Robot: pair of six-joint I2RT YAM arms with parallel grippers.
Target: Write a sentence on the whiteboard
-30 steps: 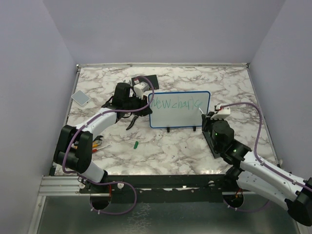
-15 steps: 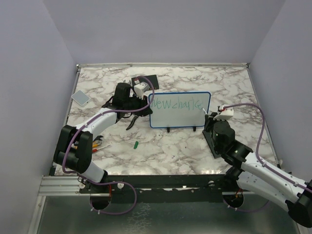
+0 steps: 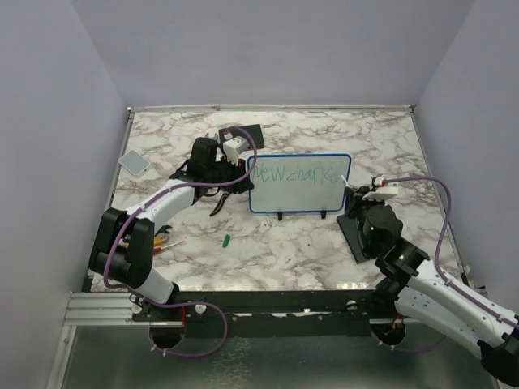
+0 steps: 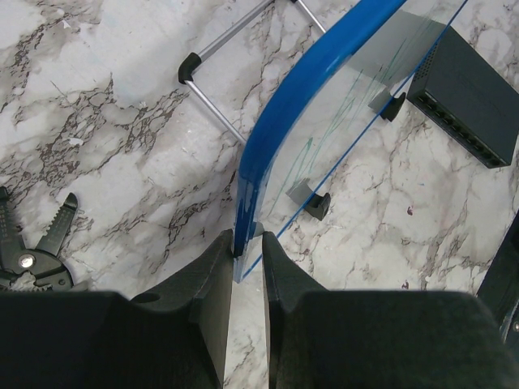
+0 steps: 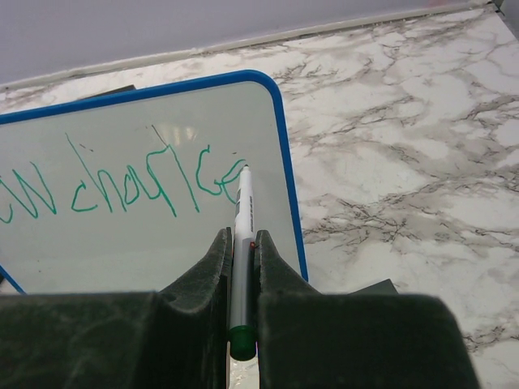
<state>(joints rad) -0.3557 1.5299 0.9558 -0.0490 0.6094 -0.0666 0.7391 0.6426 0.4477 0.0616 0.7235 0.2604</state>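
The whiteboard [image 3: 300, 194] stands upright on little black feet mid-table, blue-rimmed. The sentence [image 3: 293, 173] is one green line, reading roughly "new charge" [image 5: 122, 188]. My left gripper [image 3: 240, 173] is shut on the board's left edge; in the left wrist view the blue rim [image 4: 302, 109] sits between its fingertips [image 4: 247, 243]. My right gripper [image 5: 240, 237] is shut on a white marker with a green end [image 5: 242, 243], at the board's right end [image 3: 350, 188]. The marker tip points at the last letter, close to the board face [image 5: 146, 243]; contact cannot be told.
A black box lies behind the board. A flat black box with ports lies under my right arm, also in the left wrist view. A green cap [image 3: 228, 240], black pliers [image 3: 219, 203], loose pens [image 3: 166, 239] and a grey pad [image 3: 134, 162] lie at left.
My right gripper has moved right along the board with the marker, and the green line has grown by a letter. The left arm and board have stayed still.
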